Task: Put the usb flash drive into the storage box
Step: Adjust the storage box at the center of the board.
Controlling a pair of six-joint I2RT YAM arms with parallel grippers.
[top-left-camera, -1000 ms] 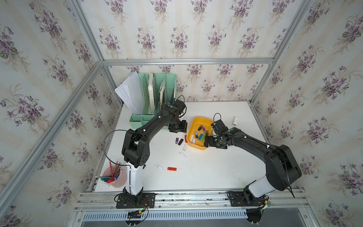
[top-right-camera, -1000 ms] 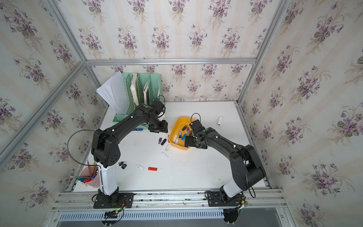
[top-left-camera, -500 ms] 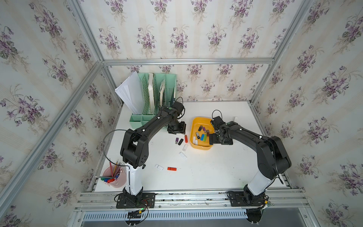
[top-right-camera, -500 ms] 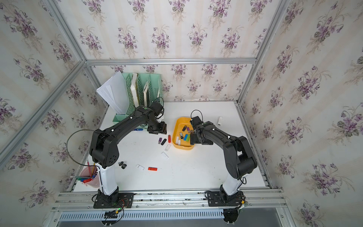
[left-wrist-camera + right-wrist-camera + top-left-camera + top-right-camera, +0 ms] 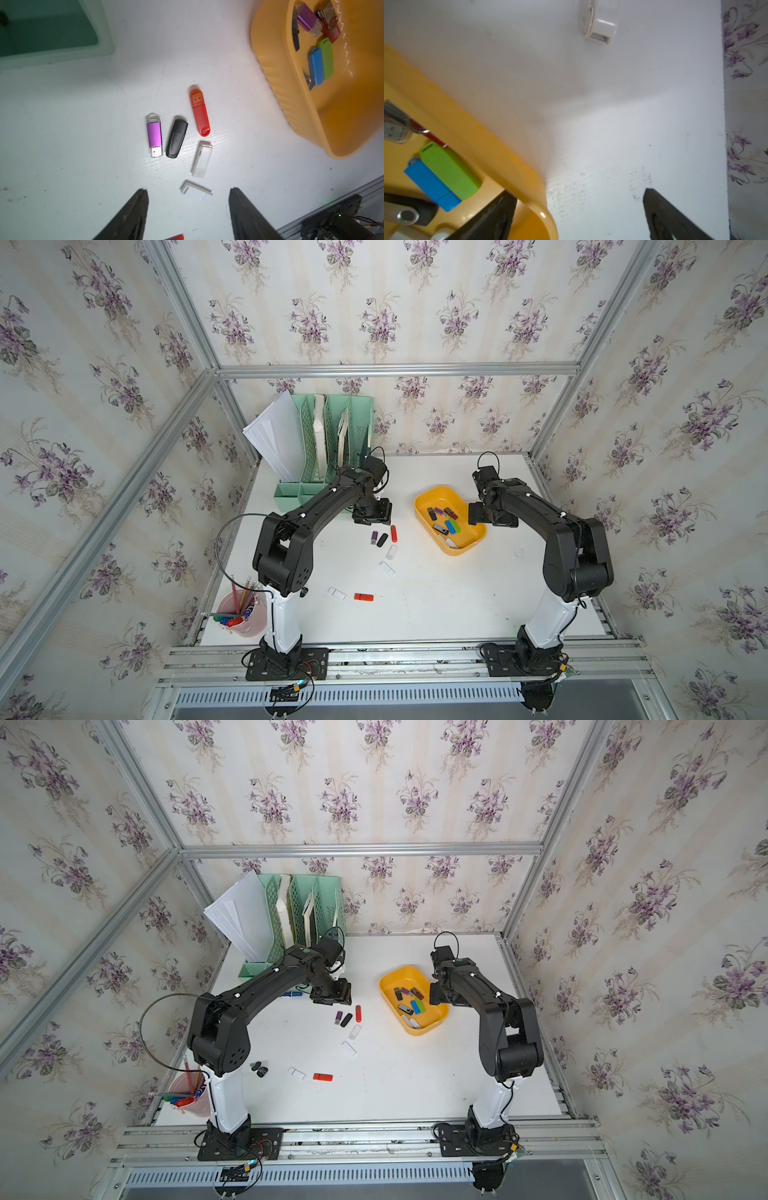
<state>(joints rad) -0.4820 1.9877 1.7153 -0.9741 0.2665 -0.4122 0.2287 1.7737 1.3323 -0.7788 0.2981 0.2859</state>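
Loose usb flash drives (image 5: 382,539) lay on the white table (image 5: 436,605), just in front of the left gripper (image 5: 188,190), which hovered above them part-open and empty. Level with it, the right gripper (image 5: 579,192) stood wide, empty, one finger over the rim of the storage box (image 5: 432,495); both arms arched forward.

**Box slides off, right claw shifts to its rim**

The storage box (image 5: 436,497) has slid sideways away from the red flash drive (image 5: 393,533), which sat right beside it a second ago. The right claw (image 5: 579,193) has moved from above the box's near end to straddle its outer rim, jaws wide.
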